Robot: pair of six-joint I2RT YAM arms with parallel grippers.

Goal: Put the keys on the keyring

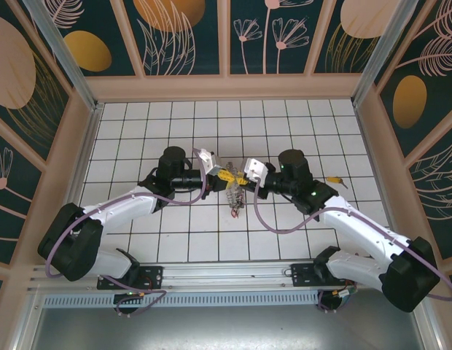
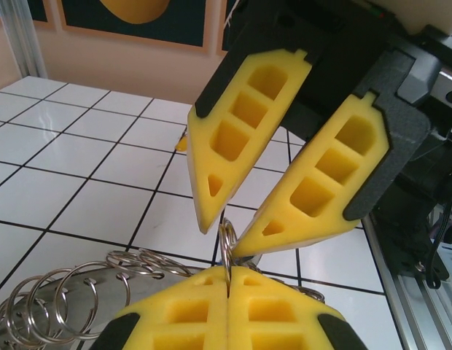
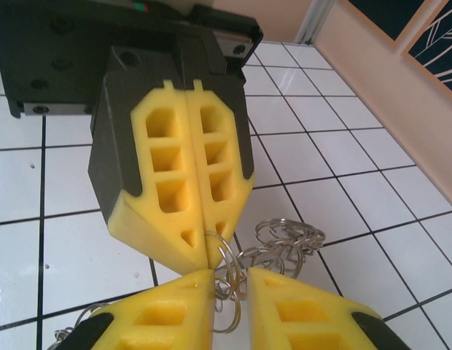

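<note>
At left gripper (image 3: 205,251), keyring (image 3: 239,257) partly hidden

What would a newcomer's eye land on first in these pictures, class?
Bright yellow fingers of two hands meet at the table's middle: the left hand shut on a silvery ring, the right hand open around it. A tangle of rings trails from it.

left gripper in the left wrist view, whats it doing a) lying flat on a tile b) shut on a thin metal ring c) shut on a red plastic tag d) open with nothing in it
b: the left gripper has its two yellow fingers pressed together with no gap, and the thin metal ring stands pinched at their tips.
</note>
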